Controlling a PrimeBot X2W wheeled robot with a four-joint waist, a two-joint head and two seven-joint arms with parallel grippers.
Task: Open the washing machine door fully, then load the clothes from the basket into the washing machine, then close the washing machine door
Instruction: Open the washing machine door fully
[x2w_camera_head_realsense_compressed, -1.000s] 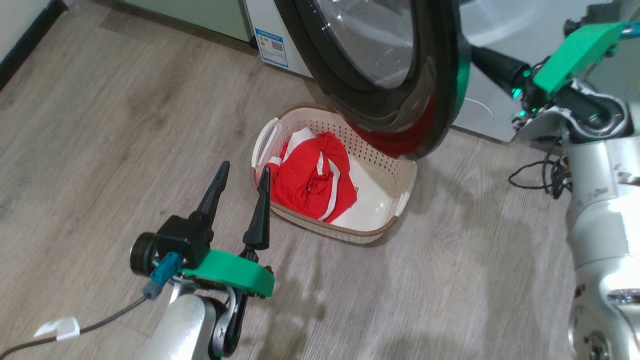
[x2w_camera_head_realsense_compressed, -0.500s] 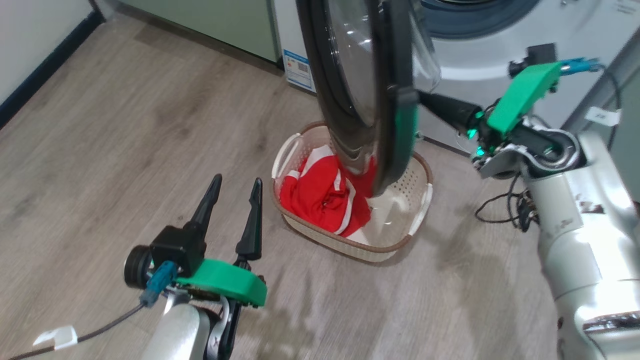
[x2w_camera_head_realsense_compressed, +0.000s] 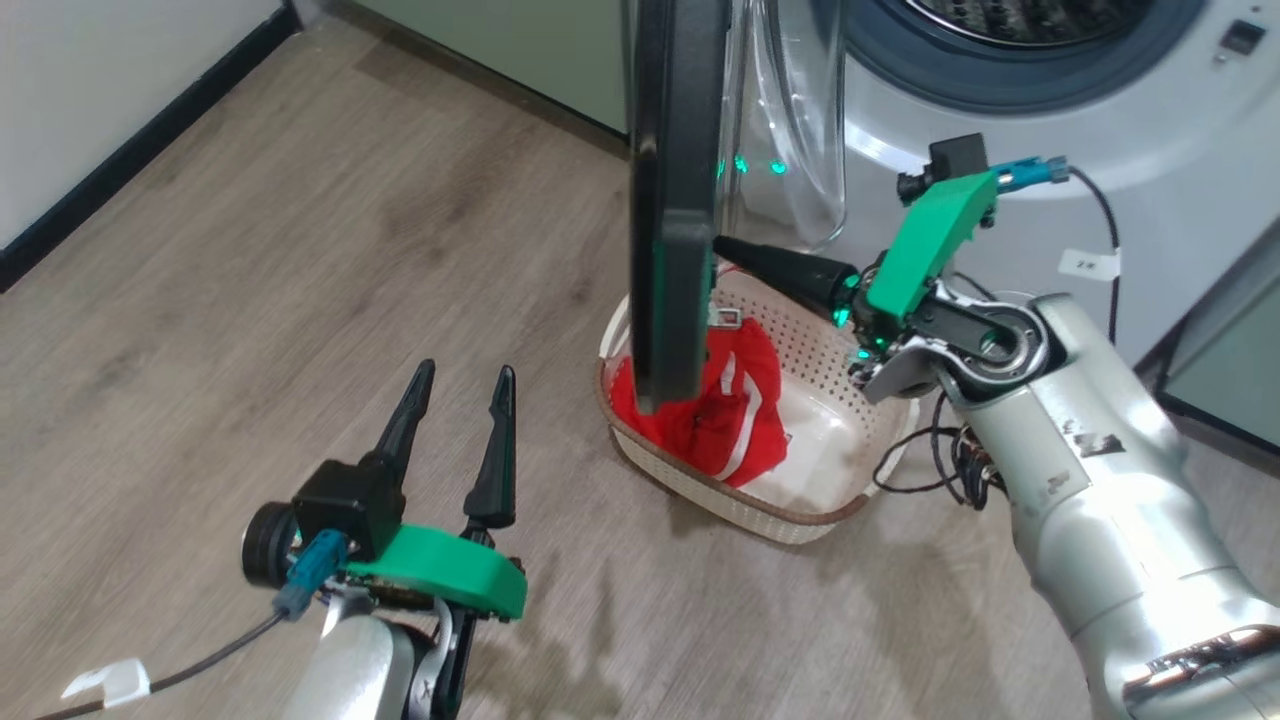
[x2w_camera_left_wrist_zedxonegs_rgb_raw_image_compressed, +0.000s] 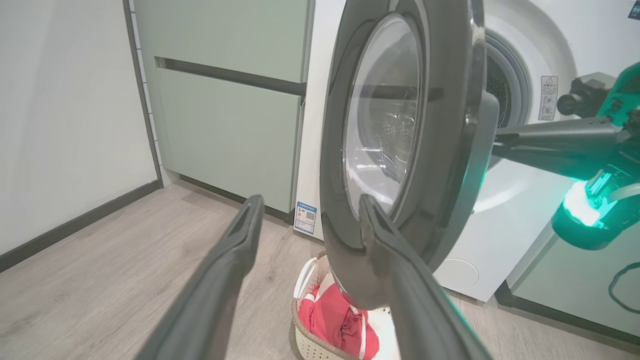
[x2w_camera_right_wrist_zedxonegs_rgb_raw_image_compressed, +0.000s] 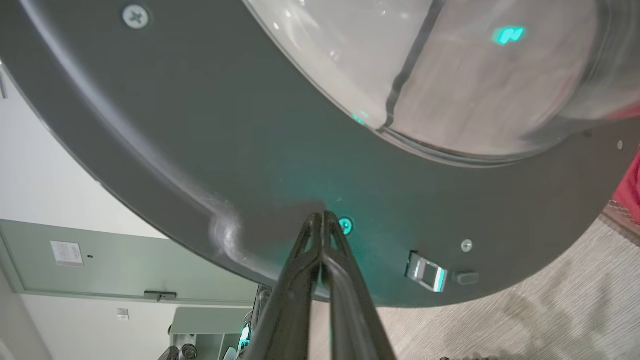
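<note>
Step in hand: opening the door. Loading has not begun.

- Door (x2w_camera_head_realsense_compressed: 675, 200): edge-on in the head view, at 12 o'clock from frame centre, standing roughly square to the washer (x2w_camera_head_realsense_compressed: 1150, 170) front. By my reading it is about half open, not fully. The drum (x2w_camera_head_realsense_compressed: 1020, 15) mouth is exposed at 1 o'clock.
- Right gripper (x2w_camera_head_realsense_compressed: 725, 247): fingers together, nothing held. Its arm reaches in from 4 o'clock. The wrist view shows the closed tips set against the dark inner rim, with the latch (x2w_camera_right_wrist_zedxonegs_rgb_raw_image_compressed: 425, 272) near them at 4 o'clock. This is a push, not a grasp.
- Left gripper (x2w_camera_head_realsense_compressed: 465, 370): fingers apart and empty, at 7 o'clock in the head view, well apart from both basket and door.
- Basket (x2w_camera_head_realsense_compressed: 800, 515): on the floor just below the door and in front of the washer. The door's lower rim hangs over its 10 o'clock side.
- Clothes (x2w_camera_head_realsense_compressed: 740, 400): red, heaped in the basket's 9 o'clock half, partly hidden behind the door rim.

Next move, as I judge it: the right arm carries the push on toward 9 o'clock, following the hinge arc so the tips do not slide off the glossy rim, until the door stands clear of the basket and the drum mouth. Only then is the reach for the clothes unobstructed. The open left gripper looks better placed for that pick.
</note>
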